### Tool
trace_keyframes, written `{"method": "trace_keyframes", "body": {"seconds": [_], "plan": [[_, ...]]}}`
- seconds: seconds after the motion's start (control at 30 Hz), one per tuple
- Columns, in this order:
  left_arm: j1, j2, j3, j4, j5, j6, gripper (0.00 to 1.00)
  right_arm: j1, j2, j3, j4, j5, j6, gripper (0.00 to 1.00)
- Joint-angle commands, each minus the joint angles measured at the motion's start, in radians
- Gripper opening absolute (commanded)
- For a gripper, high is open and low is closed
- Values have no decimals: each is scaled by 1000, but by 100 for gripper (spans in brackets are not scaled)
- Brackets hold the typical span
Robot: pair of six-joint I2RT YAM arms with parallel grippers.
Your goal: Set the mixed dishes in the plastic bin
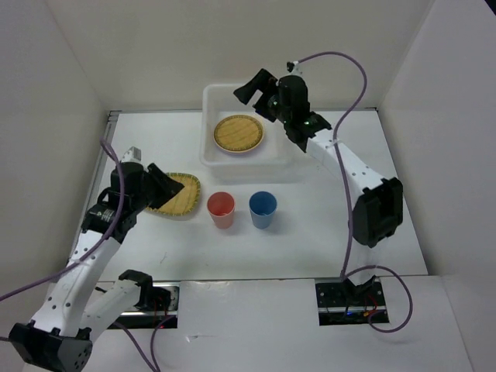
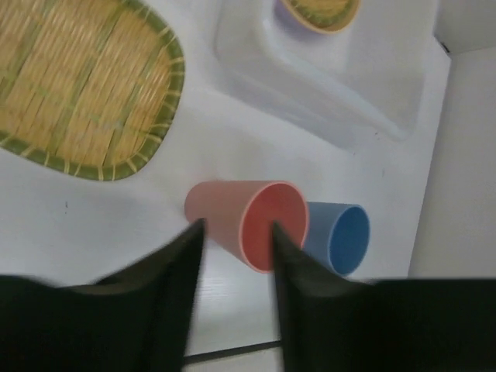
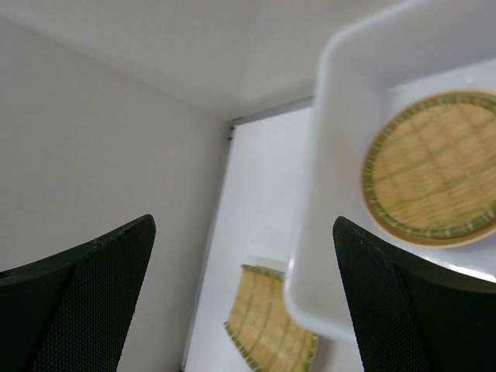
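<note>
Dishes first: the round woven tray [image 1: 239, 133] was already sitting in the plastic bin [image 1: 213, 105], up at 12 o'clock on the table [image 1: 349, 248]. In the right wrist view a thin orange-yellow plate [image 3: 425, 239] rim showed round the tray's edge. The left wrist view had what looked like a sliver of the lilac plate [image 2: 281, 14] under that. So it was a little stack in there, lying flat.

Everything else was out on the table. The red cup [image 1: 221, 209] and blue cup [image 1: 263, 209] stood upright near the middle, blue at 3 o'clock from red, just beside it with a small gap. The squarish woven tray [image 1: 184, 198] lay flat at 9 o'clock from the red cup.

The left gripper [image 1: 165, 190] hung over that squarish tray's 9 o'clock side. Its fingers [image 2: 182, 271] were spread with nothing between them. From its own camera the red cup just lined up in the gap, further off.

The right gripper [image 1: 254, 97] was up over the bin's far rim, around 1 o'clock from the round tray. Its jaws were wide apart and it carried nothing.
</note>
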Motion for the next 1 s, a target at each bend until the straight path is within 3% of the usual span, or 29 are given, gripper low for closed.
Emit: {"method": "trace_keyframes", "body": {"seconds": [0.0, 0.07, 0.13, 0.27, 0.3, 0.4, 0.43, 0.57, 0.77, 0.97], "plan": [[68, 6, -100, 131, 76, -111, 36, 20, -173, 8, 7, 18, -85, 100], [104, 6, -209, 215, 160, -185, 6, 20, -263, -54, 16, 31, -98, 100], [142, 16, -270, 266, 211, -255, 4, 20, -312, -101, 27, 41, -115, 100], [167, 0, -312, 264, 152, -288, 29, 20, -429, -177, 18, 42, -138, 100], [167, -9, -324, 255, 141, -301, 44, 20, -446, -206, 18, 42, -138, 100], [201, -24, -384, 264, 141, -344, 67, 20, -480, -256, 45, 42, -148, 100], [213, -24, -399, 264, 141, -354, 71, 8, -480, -256, 45, 32, -148, 100], [231, -45, -449, 255, 104, -406, 79, -5, -471, -278, 45, -2, -138, 100], [242, -196, -553, 244, 26, -499, 80, -14, -451, -290, 67, -21, -129, 100], [260, -86, -613, 327, 7, -509, 80, -14, -440, -299, 78, -31, -120, 100]]}}
